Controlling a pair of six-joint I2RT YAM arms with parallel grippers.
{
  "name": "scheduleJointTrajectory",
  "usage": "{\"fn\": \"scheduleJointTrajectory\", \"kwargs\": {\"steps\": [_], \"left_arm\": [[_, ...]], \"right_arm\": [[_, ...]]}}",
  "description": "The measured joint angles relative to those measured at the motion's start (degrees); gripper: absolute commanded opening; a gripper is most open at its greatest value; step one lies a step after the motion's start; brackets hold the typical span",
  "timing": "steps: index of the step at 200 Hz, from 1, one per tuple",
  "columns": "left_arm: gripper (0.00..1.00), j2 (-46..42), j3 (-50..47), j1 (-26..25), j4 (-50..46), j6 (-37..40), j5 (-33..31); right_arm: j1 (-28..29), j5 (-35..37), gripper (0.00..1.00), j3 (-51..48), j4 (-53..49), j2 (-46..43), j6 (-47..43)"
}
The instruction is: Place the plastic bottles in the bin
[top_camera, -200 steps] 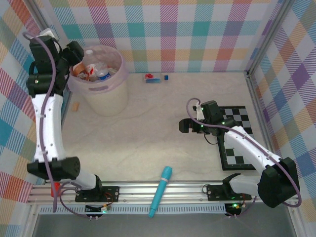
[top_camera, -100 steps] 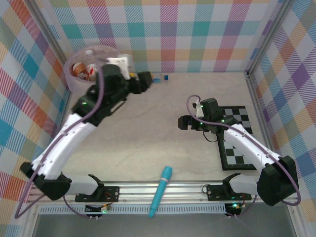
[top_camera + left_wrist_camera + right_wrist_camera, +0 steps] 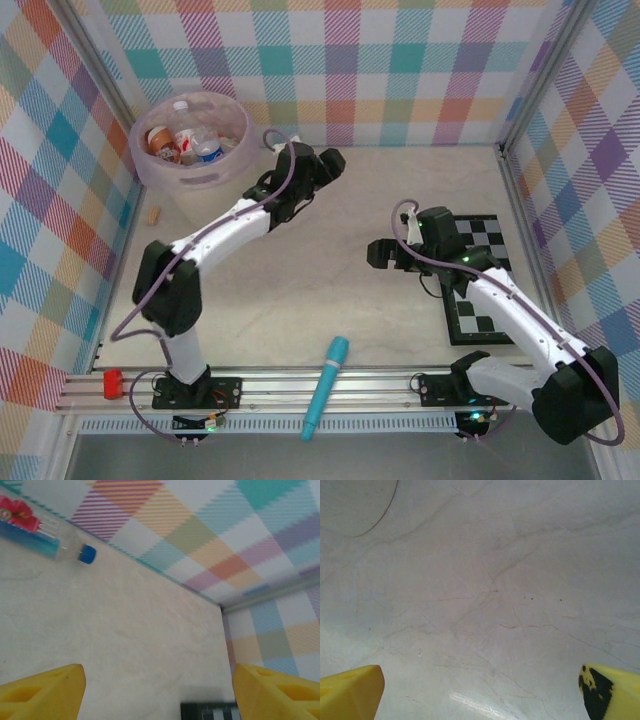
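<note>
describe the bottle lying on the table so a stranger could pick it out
Start at the plaid back wall, where it meets the table. A small clear bottle lies on its side at the foot of that wall. Its blue cap and red-flowered label over a blue band set it apart; the other bottles sit in the pink bin.

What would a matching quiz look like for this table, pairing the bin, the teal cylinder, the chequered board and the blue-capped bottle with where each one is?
Things:
1. bin
2. teal cylinder
3. chequered board
4. blue-capped bottle

Places:
A. lying on its side at the back
B. standing in the far left corner
C. at the near edge, in the middle
D. lying flat on the right side

Pairs: 1-B, 2-C, 3-D, 4-A
</note>
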Motion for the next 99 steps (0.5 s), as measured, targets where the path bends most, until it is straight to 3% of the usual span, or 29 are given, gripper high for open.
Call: {"fn": "scheduleJointTrajectory", "kwargs": {"steps": [51, 99], "left_arm": [[0.80, 20.8, 6.3, 6.7, 5.4, -15.2, 2.0], [0.84, 28.7, 16.2, 9.4, 4.1, -21.0, 1.2]], "right_arm": [[0.0, 1.3, 1.00, -1.6, -2.2, -3.9, 0.1], [0.0, 1.7, 1.00, -3.6, -3.6, -4.7, 1.1]]}}
